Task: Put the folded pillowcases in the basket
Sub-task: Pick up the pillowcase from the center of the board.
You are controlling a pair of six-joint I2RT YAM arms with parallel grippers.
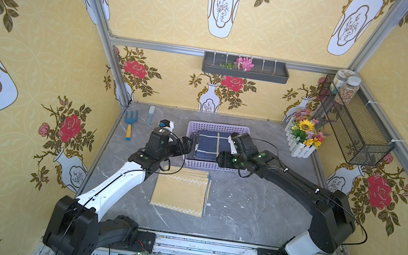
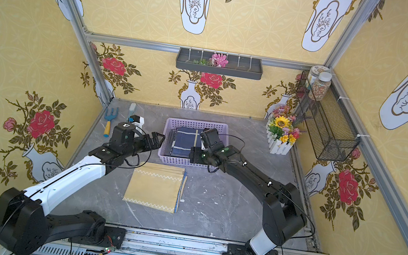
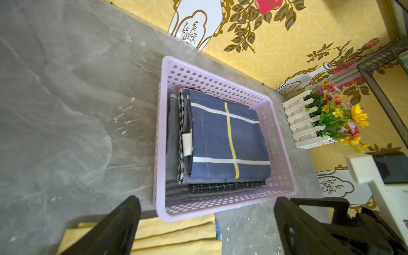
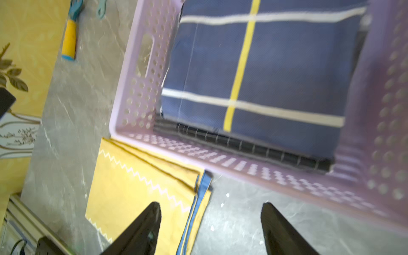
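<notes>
Lilac plastic basket [image 1: 218,127], at 12 o'clock on my table [image 1: 240,207], held the folded navy pillowcase [image 1: 208,145], striped white and yellow, on top. My left claw [image 3: 207,199] and right claw [image 4: 211,205] gaped wide, empty. Wrist views made plain a black checked layer [image 3: 227,187] beneath, indistinct from above; a yellow cloth [image 1: 179,190] lay at the basket's 6 o'clock.

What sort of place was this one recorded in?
Probably a mock home laundry corner inside a robot test cell: floral wallpaper panels on an aluminium frame, a lilac basket of folded linens on a marble-look tabletop, and a flower box.
</notes>
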